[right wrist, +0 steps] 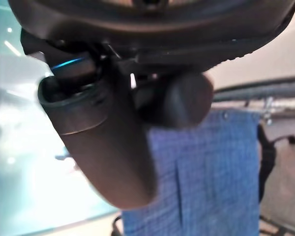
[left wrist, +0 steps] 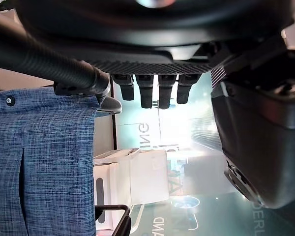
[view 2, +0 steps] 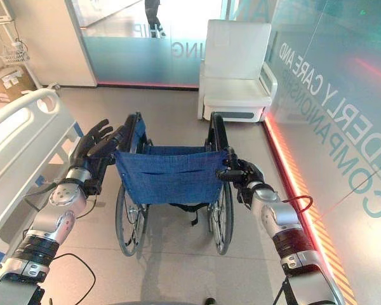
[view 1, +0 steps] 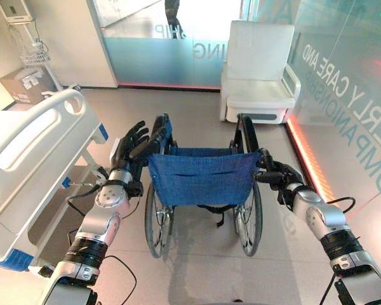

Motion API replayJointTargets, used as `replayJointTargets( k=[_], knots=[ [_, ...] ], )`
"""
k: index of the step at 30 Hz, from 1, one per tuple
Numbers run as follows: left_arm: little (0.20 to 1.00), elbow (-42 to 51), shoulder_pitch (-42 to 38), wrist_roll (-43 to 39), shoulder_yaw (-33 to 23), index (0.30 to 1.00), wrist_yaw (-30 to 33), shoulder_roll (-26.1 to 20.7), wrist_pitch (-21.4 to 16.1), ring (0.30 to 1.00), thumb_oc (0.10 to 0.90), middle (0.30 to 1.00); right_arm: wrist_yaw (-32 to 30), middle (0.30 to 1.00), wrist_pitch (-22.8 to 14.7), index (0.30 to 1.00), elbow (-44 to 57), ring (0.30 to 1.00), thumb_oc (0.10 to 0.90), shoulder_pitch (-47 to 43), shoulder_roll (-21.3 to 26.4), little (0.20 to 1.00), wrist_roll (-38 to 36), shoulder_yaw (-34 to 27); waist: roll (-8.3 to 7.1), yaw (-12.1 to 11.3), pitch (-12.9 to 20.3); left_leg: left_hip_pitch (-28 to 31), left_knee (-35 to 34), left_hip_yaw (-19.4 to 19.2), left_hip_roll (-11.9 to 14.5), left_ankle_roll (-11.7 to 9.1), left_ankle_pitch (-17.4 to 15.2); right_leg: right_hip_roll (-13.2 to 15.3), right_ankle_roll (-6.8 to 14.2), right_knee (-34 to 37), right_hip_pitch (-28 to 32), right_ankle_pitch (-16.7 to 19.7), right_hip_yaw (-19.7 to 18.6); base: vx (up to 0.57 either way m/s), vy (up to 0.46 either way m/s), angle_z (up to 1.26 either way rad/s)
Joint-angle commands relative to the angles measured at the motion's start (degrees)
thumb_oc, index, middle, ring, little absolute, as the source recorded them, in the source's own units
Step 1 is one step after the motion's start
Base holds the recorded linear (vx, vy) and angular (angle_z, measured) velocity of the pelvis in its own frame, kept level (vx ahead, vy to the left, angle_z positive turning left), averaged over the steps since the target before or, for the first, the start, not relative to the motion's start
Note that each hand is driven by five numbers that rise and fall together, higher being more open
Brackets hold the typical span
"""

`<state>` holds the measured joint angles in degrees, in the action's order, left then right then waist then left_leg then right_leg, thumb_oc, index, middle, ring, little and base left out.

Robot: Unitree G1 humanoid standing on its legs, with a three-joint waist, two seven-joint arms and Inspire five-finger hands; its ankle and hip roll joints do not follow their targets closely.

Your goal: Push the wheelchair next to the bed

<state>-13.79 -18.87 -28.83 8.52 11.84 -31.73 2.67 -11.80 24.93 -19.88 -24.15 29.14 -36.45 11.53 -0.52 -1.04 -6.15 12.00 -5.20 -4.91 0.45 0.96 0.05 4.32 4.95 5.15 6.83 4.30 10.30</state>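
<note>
Behind the wheelchair [view 1: 202, 184], my right hand [view 1: 276, 174] grips its push handle; my left hand [view 1: 134, 145] rests open-fingered against the other. It should roll easily on rigid handles, its cloth back soft, toward the bed [view 1: 32, 152].

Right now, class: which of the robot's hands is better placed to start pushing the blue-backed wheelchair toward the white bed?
Right, probably. The right hand is curled round the black right push handle of the blue fabric-backed wheelchair. The left hand rests open-fingered by its left handle. The white bed stands on the robot's left.
</note>
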Motion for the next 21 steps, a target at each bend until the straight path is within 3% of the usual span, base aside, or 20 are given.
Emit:
replayJointTargets(
  k=[1, 17, 21],
  knots=[
    [0.900, 0.5, -9.4, 2.7, -1.8, 0.900, 1.8, -3.4, -4.0, 0.900, 0.800, 0.900, 8.3, 0.300, -3.4, 0.300, 8.5, 0.300, 0.400, -4.9, 0.4, 0.300, -1.6, 2.7, -1.83, -0.1, 3.9, -2.3, 0.2, -1.3, -2.7, -0.7, -0.6, -1.9, -0.7, -0.2, 3.2, -2.1, 0.3, 0.00, 0.000, 0.00],
    [0.900, -4.8, -9.9, 4.3, -2.8, 0.900, 6.7, -5.7, 0.5, 0.900, 0.800, 0.900, 7.4, 0.300, -4.9, 0.300, 11.6, 0.300, 0.400, -6.5, 0.6, 0.300, 0.8, 3.5, -1.27, 0.0, 3.8, -2.2, 0.2, -1.5, -2.6, -0.8, -0.4, -2.2, -0.8, -0.2, 3.2, -2.4, 0.2, 0.00, -0.001, 0.00],
    [0.900, -5.2, -9.1, 5.3, -3.7, 0.900, 7.0, -6.5, 3.8, 0.900, 0.800, 0.900, 6.8, 0.300, -4.2, 0.300, 11.8, 0.300, 0.400, -6.4, 0.4, 0.300, 1.0, 3.1, -1.11, -0.3, 3.7, -2.3, 0.2, -1.3, -2.6, -0.9, -0.3, -2.2, -0.8, -0.2, 3.2, -2.5, 0.5, 0.00, 0.000, 0.00]
  ],
)
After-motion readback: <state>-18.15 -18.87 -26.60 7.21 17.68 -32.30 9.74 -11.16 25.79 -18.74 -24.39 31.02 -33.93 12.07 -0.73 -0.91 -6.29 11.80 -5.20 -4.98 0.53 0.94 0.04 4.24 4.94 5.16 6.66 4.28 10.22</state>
